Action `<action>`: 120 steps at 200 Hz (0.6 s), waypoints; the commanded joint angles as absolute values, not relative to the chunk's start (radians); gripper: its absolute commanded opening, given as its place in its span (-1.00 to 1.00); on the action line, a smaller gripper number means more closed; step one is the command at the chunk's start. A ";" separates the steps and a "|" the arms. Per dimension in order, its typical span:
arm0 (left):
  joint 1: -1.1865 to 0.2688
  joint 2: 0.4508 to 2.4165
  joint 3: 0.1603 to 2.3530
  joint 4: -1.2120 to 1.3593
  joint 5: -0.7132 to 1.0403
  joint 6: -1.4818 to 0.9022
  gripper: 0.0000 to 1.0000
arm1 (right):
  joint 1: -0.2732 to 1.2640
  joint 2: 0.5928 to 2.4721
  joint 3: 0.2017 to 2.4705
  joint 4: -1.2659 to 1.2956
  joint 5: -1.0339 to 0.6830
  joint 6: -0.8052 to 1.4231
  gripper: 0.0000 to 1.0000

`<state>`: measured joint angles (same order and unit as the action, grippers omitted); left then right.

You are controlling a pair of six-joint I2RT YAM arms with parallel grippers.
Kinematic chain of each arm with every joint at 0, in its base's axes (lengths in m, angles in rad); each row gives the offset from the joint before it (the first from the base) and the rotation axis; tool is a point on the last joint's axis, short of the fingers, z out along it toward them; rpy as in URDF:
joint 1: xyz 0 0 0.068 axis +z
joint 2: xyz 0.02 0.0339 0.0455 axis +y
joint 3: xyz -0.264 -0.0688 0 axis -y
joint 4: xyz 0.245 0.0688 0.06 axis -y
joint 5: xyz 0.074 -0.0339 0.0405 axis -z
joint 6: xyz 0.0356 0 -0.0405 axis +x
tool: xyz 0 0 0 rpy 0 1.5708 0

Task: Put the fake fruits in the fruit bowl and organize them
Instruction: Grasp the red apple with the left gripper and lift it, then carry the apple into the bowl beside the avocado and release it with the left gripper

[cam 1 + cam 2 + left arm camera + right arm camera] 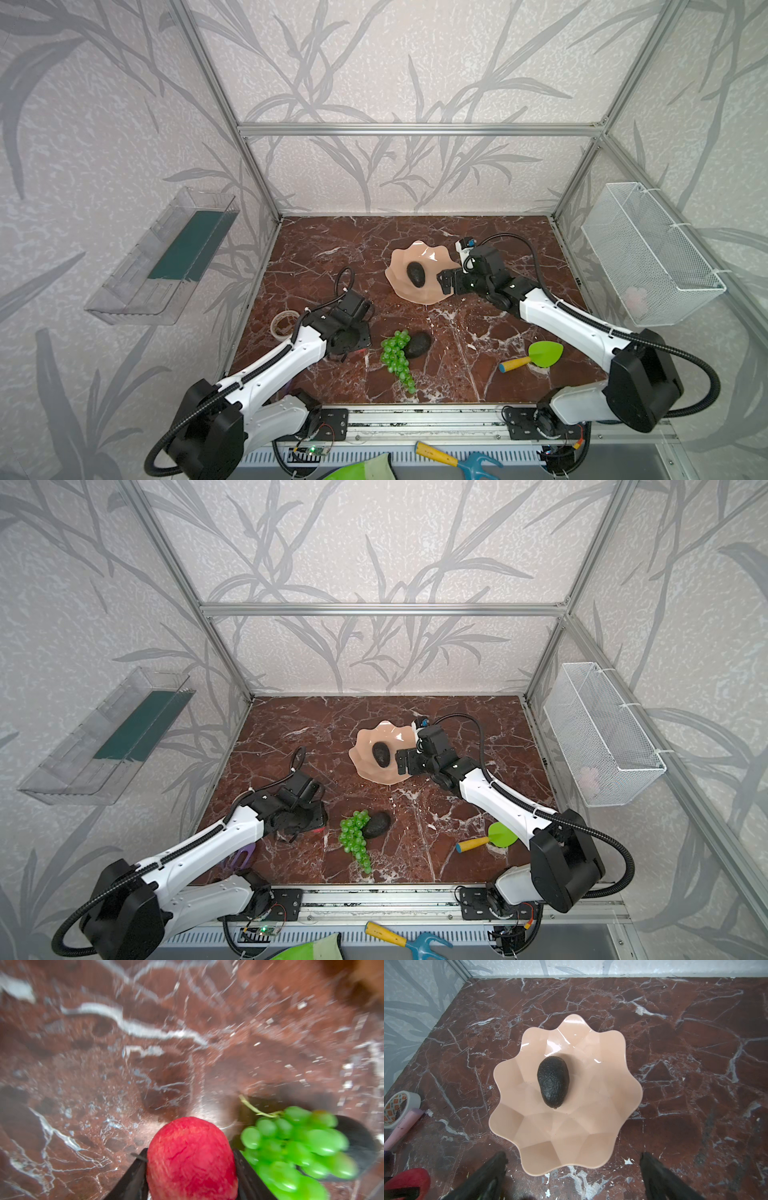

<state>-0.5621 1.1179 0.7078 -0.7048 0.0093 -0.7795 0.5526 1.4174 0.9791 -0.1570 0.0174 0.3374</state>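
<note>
Left tool point(189, 1154) clamped on round red apple point(190, 1169), finely streaked skin, well short of fruit bowl point(612, 1076). Right tool point(574, 1156) spread wide, empty, at bowl's rim. Inside bowl: one pebbly dark avocado point(553, 1082). Risk: apple squirting from the grip or rolling on glossy scalloped wall. Short of bowl: beaded green grapes point(397, 359) just beside second avocado point(417, 345).

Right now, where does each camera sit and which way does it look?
Top views: high above the near edge, looking down on the table; left arm and right arm show.
Left wrist: on the left arm, looking down past the left gripper, shut on the red apple; grapes beside.
Right wrist: on the right arm, looking down past the open right gripper at the bowl holding an avocado.
Shared: bowl and avocado appear in right wrist and both top views.
</note>
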 commanded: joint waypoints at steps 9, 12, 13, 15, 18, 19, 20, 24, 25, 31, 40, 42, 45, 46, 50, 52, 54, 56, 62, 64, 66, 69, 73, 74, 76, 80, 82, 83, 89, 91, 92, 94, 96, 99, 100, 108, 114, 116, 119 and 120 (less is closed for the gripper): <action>-0.565 1.185 0.898 -0.718 -0.036 -0.689 0.06 | 0.532 1.381 0.960 -0.131 0.019 0.374 0.98; -0.566 1.203 0.919 -0.717 -0.033 -0.678 0.06 | 0.530 1.380 0.959 -0.132 0.022 0.375 0.98; -0.565 1.207 0.928 -0.716 -0.033 -0.676 0.06 | 0.529 1.379 0.960 -0.133 0.023 0.375 0.98; -0.566 1.221 0.943 -0.714 -0.032 -0.669 0.06 | 0.528 1.376 0.958 -0.136 0.025 0.375 0.98; -0.565 1.243 0.965 -0.712 -0.029 -0.659 0.06 | 0.527 1.374 0.958 -0.138 0.029 0.374 0.98; -0.565 1.249 0.972 -0.712 -0.028 -0.656 0.06 | 0.526 1.373 0.958 -0.139 0.029 0.374 0.98; -0.565 1.254 0.980 -0.710 -0.026 -0.654 0.06 | 0.526 1.372 0.958 -0.140 0.030 0.374 0.98; -0.566 1.282 1.011 -0.705 -0.021 -0.642 0.06 | 0.524 1.367 0.956 -0.143 0.034 0.373 0.98; -0.566 1.291 1.017 -0.703 -0.020 -0.640 0.06 | 0.524 1.365 0.956 -0.144 0.035 0.372 0.98; -0.566 1.331 1.059 -0.693 -0.005 -0.628 0.06 | 0.521 1.356 0.950 -0.147 0.042 0.371 0.98; -0.566 1.395 1.122 -0.675 0.025 -0.612 0.06 | 0.515 1.340 0.941 -0.150 0.049 0.370 0.98; -0.567 1.409 1.135 -0.671 0.033 -0.609 0.06 | 0.513 1.337 0.940 -0.151 0.049 0.370 0.98; -0.568 1.434 1.153 -0.666 0.041 -0.605 0.06 | 0.510 1.330 0.936 -0.153 0.049 0.370 0.98; -0.568 1.441 1.162 -0.664 0.044 -0.604 0.06 | 0.509 1.329 0.935 -0.154 0.049 0.370 0.98; -0.572 1.469 1.190 -0.658 0.056 -0.598 0.06 | 0.506 1.321 0.932 -0.155 0.050 0.370 0.98; -0.574 1.484 1.203 -0.656 0.060 -0.595 0.06 | 0.504 1.317 0.929 -0.158 0.051 0.371 0.98; -0.576 1.501 1.218 -0.652 0.064 -0.591 0.06 | 0.502 1.313 0.927 -0.160 0.052 0.371 0.98; -0.578 1.514 1.232 -0.652 0.067 -0.588 0.06 | 0.500 1.306 0.924 -0.163 0.053 0.371 0.98; -0.587 1.561 1.278 -0.650 0.073 -0.576 0.06 | 0.496 1.295 0.918 -0.168 0.055 0.369 0.98; -0.589 1.575 1.292 -0.652 0.075 -0.572 0.06 | 0.495 1.289 0.914 -0.171 0.056 0.368 0.98; -0.592 1.591 1.308 -0.654 0.077 -0.568 0.06 | 0.494 1.287 0.913 -0.172 0.056 0.368 0.98; -0.597 1.613 1.333 -0.656 0.078 -0.564 0.06 | 0.492 1.280 0.910 -0.175 0.060 0.368 0.98; -0.603 1.642 1.363 -0.660 0.080 -0.558 0.06 | 0.489 1.269 0.904 -0.180 0.062 0.368 0.98; -0.604 1.649 1.371 -0.662 0.081 -0.556 0.06 | 0.488 1.266 0.903 -0.181 0.064 0.368 0.98; -0.607 1.662 1.385 -0.664 0.083 -0.553 0.06 | 0.487 1.261 0.900 -0.183 0.065 0.368 0.98; -0.614 1.690 1.417 -0.670 0.085 -0.549 0.06 | 0.485 1.251 0.893 -0.185 0.068 0.369 0.98; -0.617 1.706 1.432 -0.673 0.084 -0.546 0.06 | 0.484 1.246 0.890 -0.185 0.071 0.368 0.98; -0.619 1.711 1.439 -0.675 0.083 -0.545 0.06 | 0.484 1.243 0.887 -0.186 0.071 0.368 0.98; -0.629 1.753 1.481 -0.681 0.082 -0.538 0.06 | 0.480 1.228 0.876 -0.189 0.076 0.368 0.98; -0.631 1.766 1.497 -0.683 0.082 -0.536 0.06 | 0.478 1.223 0.872 -0.190 0.077 0.368 0.98; -0.632 1.772 1.503 -0.685 0.082 -0.536 0.06 | 0.478 1.221 0.870 -0.190 0.078 0.368 0.98; -0.635 1.786 1.516 -0.688 0.083 -0.534 0.06 | 0.476 1.216 0.867 -0.191 0.079 0.368 0.98; -0.637 1.798 1.530 -0.689 0.083 -0.533 0.06 | 0.476 1.212 0.864 -0.192 0.080 0.369 0.98; -0.641 1.818 1.548 -0.693 0.084 -0.529 0.06 | 0.473 1.206 0.858 -0.192 0.080 0.370 0.98; -0.643 1.824 1.556 -0.694 0.084 -0.529 0.06 | 0.473 1.204 0.856 -0.193 0.080 0.370 0.98; -0.650 1.872 1.606 -0.703 0.086 -0.524 0.06 | 0.467 1.189 0.845 -0.197 0.080 0.373 0.98; -0.657 1.908 1.640 -0.709 0.090 -0.522 0.06 | 0.463 1.180 0.838 -0.202 0.080 0.375 0.98; -0.660 1.917 1.651 -0.711 0.090 -0.521 0.06 | 0.462 1.177 0.835 -0.203 0.079 0.376 0.98; -0.662 1.935 1.667 -0.714 0.090 -0.519 0.06 | 0.460 1.173 0.833 -0.205 0.078 0.378 0.98; -0.663 1.939 1.673 -0.716 0.090 -0.520 0.06 | 0.459 1.170 0.830 -0.207 0.077 0.379 0.98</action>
